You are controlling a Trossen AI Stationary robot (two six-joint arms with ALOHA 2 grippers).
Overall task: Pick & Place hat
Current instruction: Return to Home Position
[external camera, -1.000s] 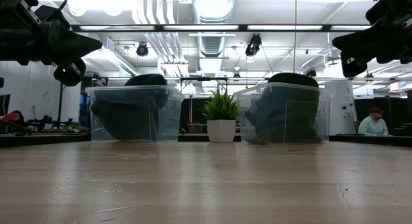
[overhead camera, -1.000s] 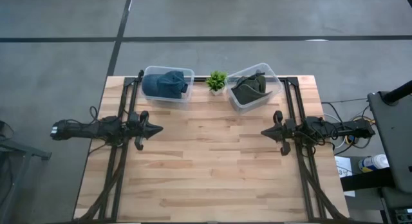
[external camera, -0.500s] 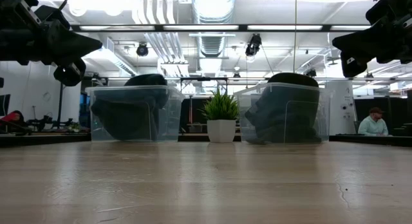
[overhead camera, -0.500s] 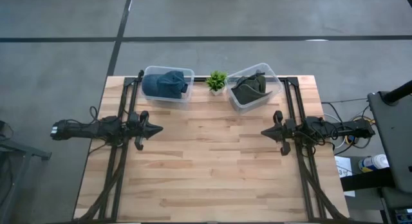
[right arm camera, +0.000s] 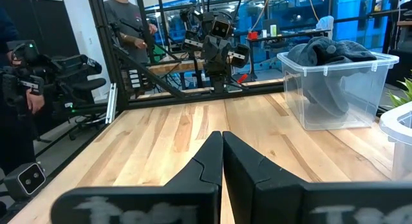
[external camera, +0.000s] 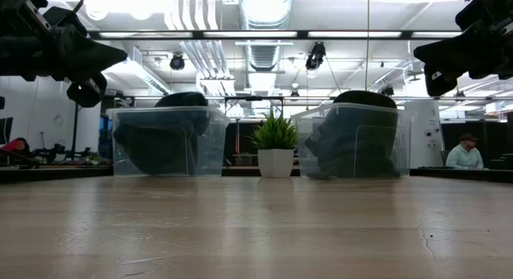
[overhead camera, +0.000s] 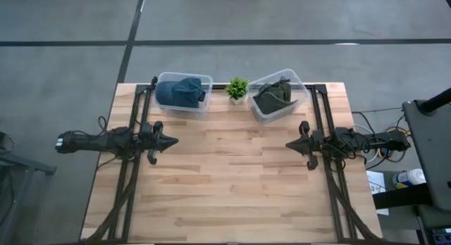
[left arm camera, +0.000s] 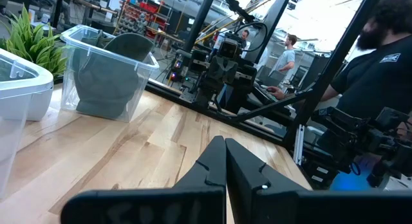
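Observation:
A blue hat (overhead camera: 180,91) fills a clear bin (overhead camera: 204,104) at the table's far edge, left of centre. A dark green hat (overhead camera: 272,97) sits in a second, tilted clear bin (overhead camera: 301,86) to its right. The low view shows both hats (external camera: 164,143) (external camera: 353,139) bulging above their bins. My left gripper (overhead camera: 175,140) hovers shut over the table's left side, pointing right, well short of the bins. My right gripper (overhead camera: 288,144) hovers shut over the right side, pointing left. Each wrist view shows its own fingers closed together (left arm camera: 224,161) (right arm camera: 222,153).
A small potted plant (overhead camera: 237,89) stands between the two bins at the far edge. Bare wood lies between the grippers and toward the near edge (overhead camera: 229,203). People stand and sit in the room beyond the table (left arm camera: 380,76) (right arm camera: 129,24).

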